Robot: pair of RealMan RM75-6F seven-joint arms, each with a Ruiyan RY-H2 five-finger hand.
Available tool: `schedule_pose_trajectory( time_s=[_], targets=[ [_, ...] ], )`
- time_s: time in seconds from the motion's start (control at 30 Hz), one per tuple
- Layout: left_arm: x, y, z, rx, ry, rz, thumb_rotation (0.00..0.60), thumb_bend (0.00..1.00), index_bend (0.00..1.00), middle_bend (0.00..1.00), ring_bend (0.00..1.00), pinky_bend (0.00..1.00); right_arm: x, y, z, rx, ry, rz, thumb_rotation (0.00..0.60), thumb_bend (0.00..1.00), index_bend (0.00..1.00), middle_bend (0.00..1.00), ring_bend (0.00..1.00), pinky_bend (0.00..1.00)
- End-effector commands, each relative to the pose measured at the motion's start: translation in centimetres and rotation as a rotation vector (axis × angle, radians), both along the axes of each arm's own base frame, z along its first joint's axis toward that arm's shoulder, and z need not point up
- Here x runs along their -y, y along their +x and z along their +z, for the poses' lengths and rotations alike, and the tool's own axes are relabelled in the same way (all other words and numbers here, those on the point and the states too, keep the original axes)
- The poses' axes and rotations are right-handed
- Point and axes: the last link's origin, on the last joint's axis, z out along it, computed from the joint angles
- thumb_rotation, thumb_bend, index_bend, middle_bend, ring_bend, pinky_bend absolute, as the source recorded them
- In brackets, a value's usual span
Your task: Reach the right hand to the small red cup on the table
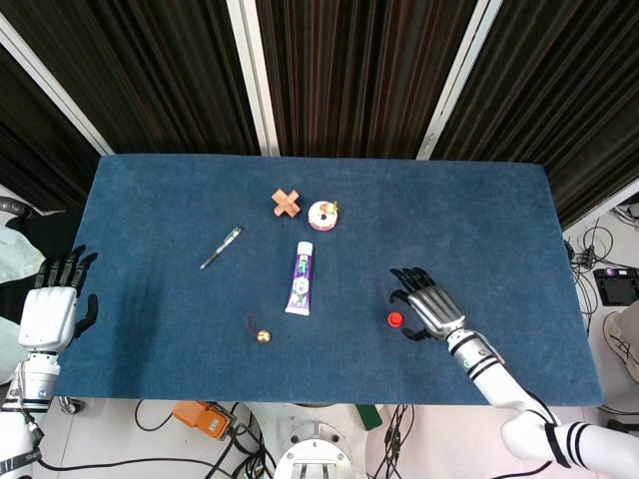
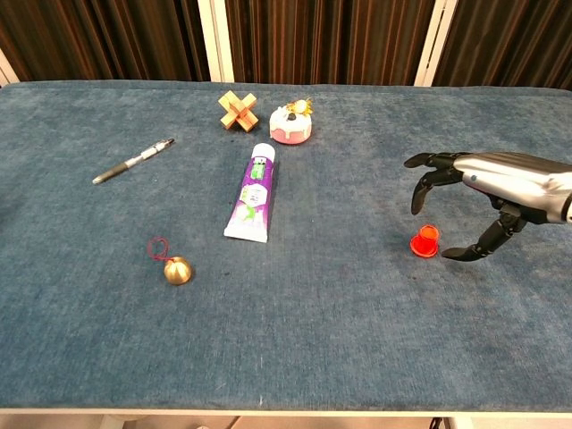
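The small red cup (image 1: 395, 320) (image 2: 425, 241) stands on the blue table, right of centre near the front edge. My right hand (image 1: 427, 303) (image 2: 483, 192) hovers just to its right, fingers spread and curved over and around the cup, holding nothing; I see no contact with it. My left hand (image 1: 50, 311) rests off the table's left edge with fingers apart and empty; the chest view does not show it.
A purple and white tube (image 1: 301, 278) lies mid-table. A gold bell on a red loop (image 1: 263, 336) sits front left. A pen (image 1: 221, 247), a wooden cross puzzle (image 1: 286, 204) and a small cake-shaped toy (image 1: 323, 215) lie farther back.
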Motion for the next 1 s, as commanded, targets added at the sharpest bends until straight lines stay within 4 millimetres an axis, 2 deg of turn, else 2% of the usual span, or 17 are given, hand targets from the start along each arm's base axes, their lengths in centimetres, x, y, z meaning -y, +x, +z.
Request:
schedule_pose_trajectory(
  time_s=[0.03,0.27,0.43,0.77,0.87,0.97,1.0],
  targets=[
    [0.0,0.0,0.0,0.0,0.0,0.001,0.6,0.53,0.11,0.03,0.05,0.04,0.0,0.1,-0.2,-0.004,0.005,-0.004,0.6,0.39,0.43,0.08,0.04,0.0],
    [0.0,0.0,0.0,-0.004,0.0,-0.002,0.6,0.53,0.11,0.03,0.05,0.04,0.2,0.0,-1.3,-0.044,0.036,-0.016,0.6,0.39,0.47,0.08,0.04,0.0],
    [0.0,-0.1,0.1,-0.002,0.005,0.002,0.6,0.53,0.11,0.03,0.05,0.04,0.3,0.1,-1.8,-0.046,0.046,-0.017,0.6,0.44,0.51,0.08,0.04,0.0],
    [-0.1,-0.1,0.1,0.005,0.007,0.005,0.6,0.53,0.11,0.03,0.05,0.04,0.9,0.2,-0.7,-0.032,0.004,-0.025,0.6,0.52,0.62,0.08,0.04,0.0],
    [-0.1,-0.1,0.1,0.005,0.008,0.004,0.6,0.53,0.11,0.03,0.05,0.04,1.6,1.2,0.2,-0.017,-0.016,0.001,0.6,0.52,0.62,0.08,0.04,0.0],
    [0.0,-0.1,0.1,0.006,0.009,0.005,0.6,0.53,0.11,0.03,0.05,0.04,2.7,3.8,1.5,-0.006,-0.042,0.069,0.6,0.52,0.62,0.08,0.04,0.0],
    [0.0,-0.1,0.1,0.005,0.008,0.005,0.6,0.53,0.11,0.03,0.05,0.04,3.3,5.2,2.2,-0.001,-0.05,0.098,0.6,0.52,0.62,0.08,0.04,0.0]
  ],
)
